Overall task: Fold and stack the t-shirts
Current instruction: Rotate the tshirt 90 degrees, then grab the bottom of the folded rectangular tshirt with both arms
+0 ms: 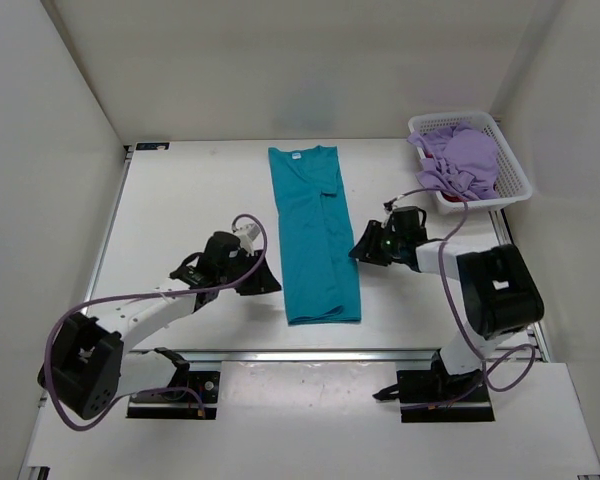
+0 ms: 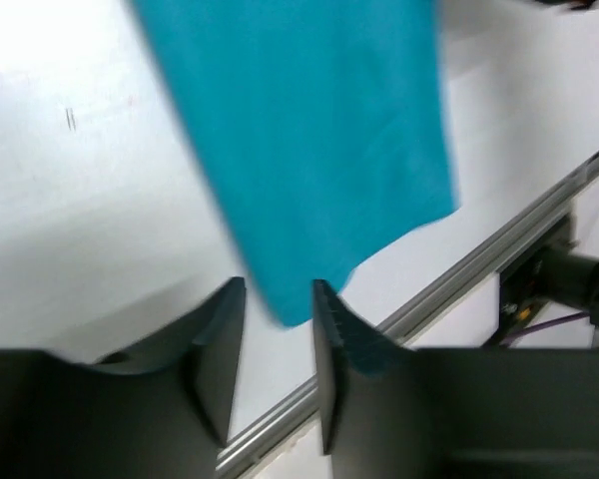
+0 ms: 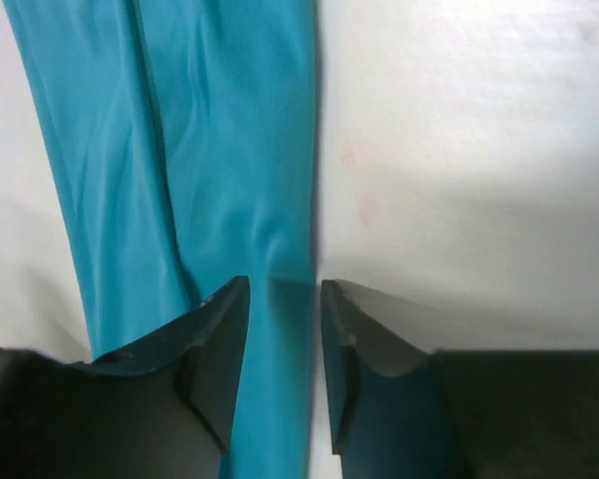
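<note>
Top external: teal t-shirt (image 1: 315, 235) lies folded lengthwise.

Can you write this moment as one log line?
teal t-shirt: folded narrow, flat | left gripper: open, at corner | right gripper: open, at edge

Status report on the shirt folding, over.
Left pincer open by near left corner of teal shirt; right pincer open at its right edge. Shirt flat, folded narrow. Purple shirt in basket. Nothing blocking.
</note>
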You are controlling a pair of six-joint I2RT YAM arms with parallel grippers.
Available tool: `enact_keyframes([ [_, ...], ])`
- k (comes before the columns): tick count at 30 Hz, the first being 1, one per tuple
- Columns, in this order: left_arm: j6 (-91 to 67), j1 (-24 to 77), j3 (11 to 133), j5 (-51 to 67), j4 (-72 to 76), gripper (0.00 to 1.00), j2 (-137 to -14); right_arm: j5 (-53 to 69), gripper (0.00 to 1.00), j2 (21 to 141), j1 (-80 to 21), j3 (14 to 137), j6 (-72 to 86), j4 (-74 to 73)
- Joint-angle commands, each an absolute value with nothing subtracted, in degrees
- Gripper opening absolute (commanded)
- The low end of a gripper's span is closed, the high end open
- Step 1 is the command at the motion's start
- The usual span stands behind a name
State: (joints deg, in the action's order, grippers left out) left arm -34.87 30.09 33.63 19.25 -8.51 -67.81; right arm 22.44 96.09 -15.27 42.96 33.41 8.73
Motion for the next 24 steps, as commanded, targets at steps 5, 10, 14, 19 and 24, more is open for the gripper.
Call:
enact_keyframes([
  [5, -34.62, 32.87, 27.08, 17.14, -7.04, 0.55, -70.66, 21.01, 0.39, 76.93, -17.4, 31.76, 28.38, 1.14],
  [10, -37.6, 36.56, 26.02, 19.59, -1.07, 0.58, -74.53, 15.21, 0.36, 65.23, -22.14, 21.55, 33.82, -3.16],
  [14, -39.72, 38.05, 27.15, 20.92, 2.28, 0.6, -77.16, 12.23, 0.35, 57.85, -25.48, 16.09, 37.7, -5.18],
  [19, -41.66, 40.33, 29.26, 18.82, 4.66, 0.61, -80.06, 14.15, 0.35, 54.67, -25.05, 11.52, 38.23, -5.71],
  [24, -42.98, 42.36, 29.88, 18.55, 6.24, 0.58, -84.02, 15.82, 0.29, 54.22, -26.8, 9.85, 39.9, -3.34],
])
